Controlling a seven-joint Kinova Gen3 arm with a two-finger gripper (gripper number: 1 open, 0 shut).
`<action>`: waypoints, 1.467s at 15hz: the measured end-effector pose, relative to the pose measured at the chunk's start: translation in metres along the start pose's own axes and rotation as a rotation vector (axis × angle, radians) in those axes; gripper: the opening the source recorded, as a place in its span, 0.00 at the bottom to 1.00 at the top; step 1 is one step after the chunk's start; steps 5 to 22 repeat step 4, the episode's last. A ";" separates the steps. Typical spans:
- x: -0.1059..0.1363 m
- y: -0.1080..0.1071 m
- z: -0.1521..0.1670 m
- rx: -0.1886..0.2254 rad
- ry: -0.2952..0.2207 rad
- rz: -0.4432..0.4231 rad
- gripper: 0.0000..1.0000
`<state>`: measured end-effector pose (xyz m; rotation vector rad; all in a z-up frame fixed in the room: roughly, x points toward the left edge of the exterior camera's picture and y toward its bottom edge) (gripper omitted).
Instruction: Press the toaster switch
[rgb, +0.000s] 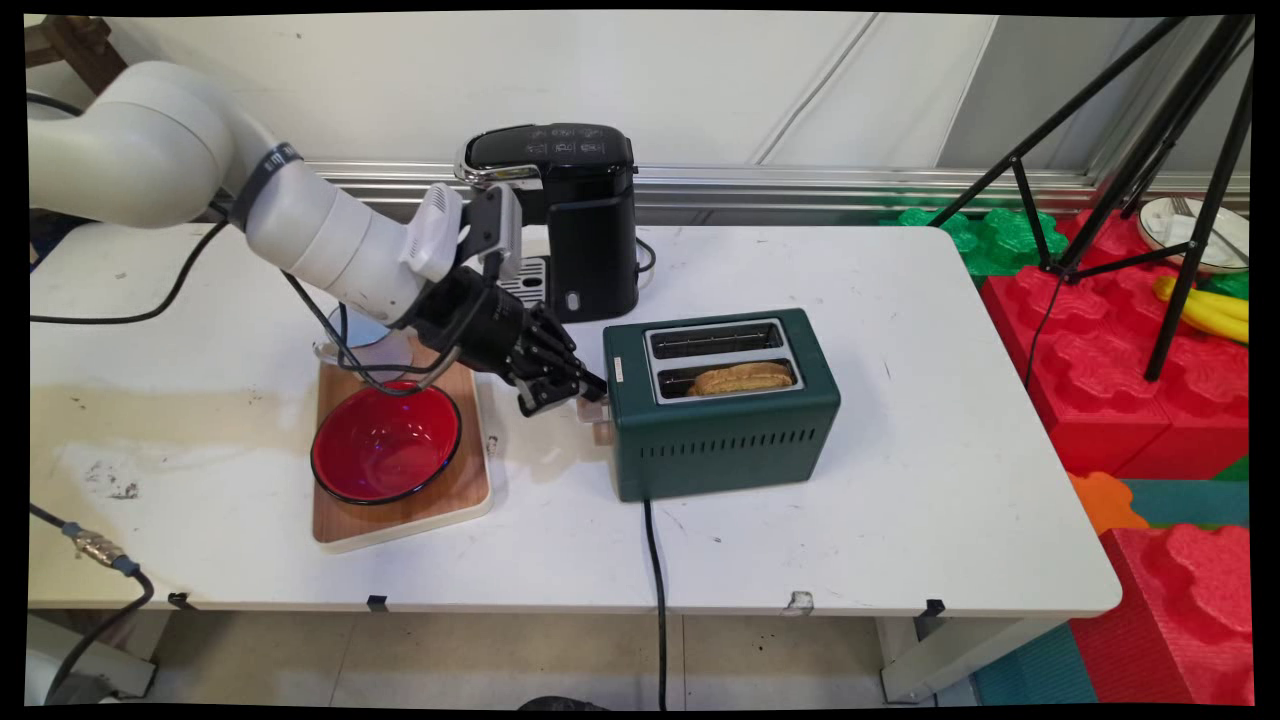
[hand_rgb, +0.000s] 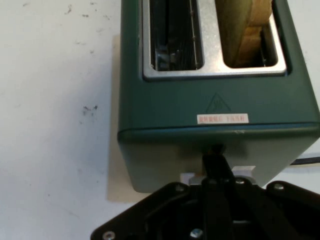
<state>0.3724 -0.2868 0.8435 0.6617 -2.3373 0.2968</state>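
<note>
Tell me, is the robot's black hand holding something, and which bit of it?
It cannot be told for sure. The gripper is pressed up to the end of the green toaster, right at its lever, but whether it grips the lever is hidden.

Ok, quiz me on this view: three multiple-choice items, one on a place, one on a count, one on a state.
1. Where is the tool?
A. over the red bowl
B. at the green toaster's left end, by its lever
C. on the coffee machine

2. How many toaster slots hold bread?
A. none
B. one
C. two

3. How does the red bowl lie?
A. upright and empty on the wooden board
B. overturned
C. full of bread

Key: 1 B, the tool meets the green toaster at its lever. 2 B, only the near slot shows the bread. 3 A, the red bowl sits open and bare on the wooden board.
</note>
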 end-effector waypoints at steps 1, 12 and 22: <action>-0.001 0.000 0.002 -0.002 -0.001 0.000 0.00; -0.003 0.002 0.007 -0.006 -0.003 -0.001 0.00; -0.003 0.002 0.007 -0.006 -0.003 -0.001 0.00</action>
